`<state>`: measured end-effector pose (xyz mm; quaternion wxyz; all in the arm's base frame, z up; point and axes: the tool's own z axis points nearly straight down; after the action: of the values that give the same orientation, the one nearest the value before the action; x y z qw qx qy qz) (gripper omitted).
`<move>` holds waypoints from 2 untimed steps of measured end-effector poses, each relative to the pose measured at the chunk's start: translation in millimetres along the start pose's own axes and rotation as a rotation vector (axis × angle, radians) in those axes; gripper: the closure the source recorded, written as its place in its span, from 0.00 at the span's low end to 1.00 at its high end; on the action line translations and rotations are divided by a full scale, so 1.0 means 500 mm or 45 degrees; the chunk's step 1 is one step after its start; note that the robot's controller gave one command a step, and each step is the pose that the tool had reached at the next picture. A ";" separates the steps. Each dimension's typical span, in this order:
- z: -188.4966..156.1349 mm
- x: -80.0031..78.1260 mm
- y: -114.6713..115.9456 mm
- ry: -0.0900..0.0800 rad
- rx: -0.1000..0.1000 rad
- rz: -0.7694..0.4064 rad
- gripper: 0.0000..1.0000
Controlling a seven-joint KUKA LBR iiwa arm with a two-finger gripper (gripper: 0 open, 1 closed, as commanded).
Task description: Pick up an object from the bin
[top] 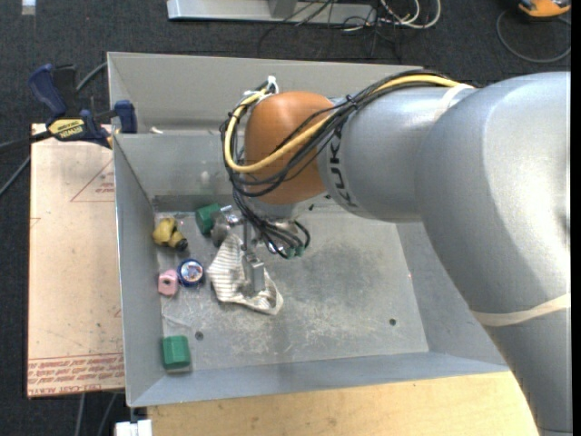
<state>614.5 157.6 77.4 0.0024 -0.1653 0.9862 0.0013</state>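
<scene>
A dark floor strewn with cables surrounds the grey bin (345, 321), whose small things lie toward its left wall. The jaws hang low on a crumpled whitish cloth (238, 287), probably the chosen piece as it lies nearest. Whether they are apart or clamped cannot be told. A blue round cap (191, 272) lies just beside.

Six loose things lie in the bin (345, 330) — two green ones, a green block (175, 352) and a smaller green piece (208, 215), plus one each of a pink block (168, 284), a yellow toy (164, 232), a blue-and-white round cap (191, 272) and a crumpled white cloth (259, 300)
</scene>
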 end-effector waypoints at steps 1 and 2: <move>0.008 0.025 -0.011 -0.001 -0.002 0.193 1.00; 0.008 0.025 -0.011 -0.001 -0.003 0.194 1.00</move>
<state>604.2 148.4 73.1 0.0026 -0.0899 0.9959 0.0025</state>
